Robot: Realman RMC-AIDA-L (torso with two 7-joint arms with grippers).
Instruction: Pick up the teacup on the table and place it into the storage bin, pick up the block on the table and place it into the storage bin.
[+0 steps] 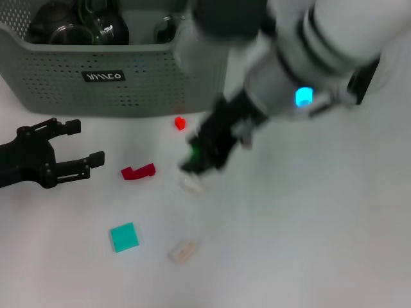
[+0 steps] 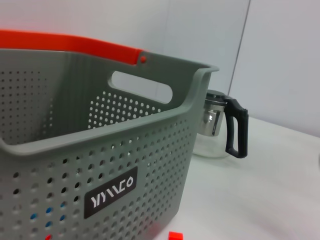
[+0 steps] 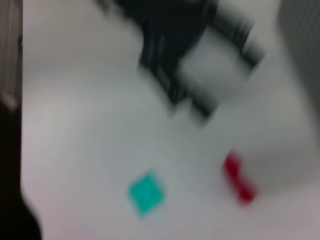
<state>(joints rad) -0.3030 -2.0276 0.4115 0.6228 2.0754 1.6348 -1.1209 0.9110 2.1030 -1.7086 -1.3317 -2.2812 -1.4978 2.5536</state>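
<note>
The right gripper [image 1: 200, 159] is held low over the white table [image 1: 308, 224], just above a small pale block [image 1: 191, 185]; its fingers seem to be closed on something. The left gripper [image 1: 80, 142] is seen spread and empty at the left. The large grey-green perforated plastic storage bin [image 1: 128, 80] stands at the far side, with dark glassware [image 1: 96, 25] inside. A turquoise square block [image 1: 124, 237] lies nearer.

We see the storage bin [image 1: 96, 77] at the far left of the table [image 1: 308, 231], with dark glassware inside. Before it lie scattered blocks [image 1: 138, 171]. The left gripper [image 1: 80, 142] rests at their left; the right gripper [image 1: 202, 160] hangs above them.
</note>
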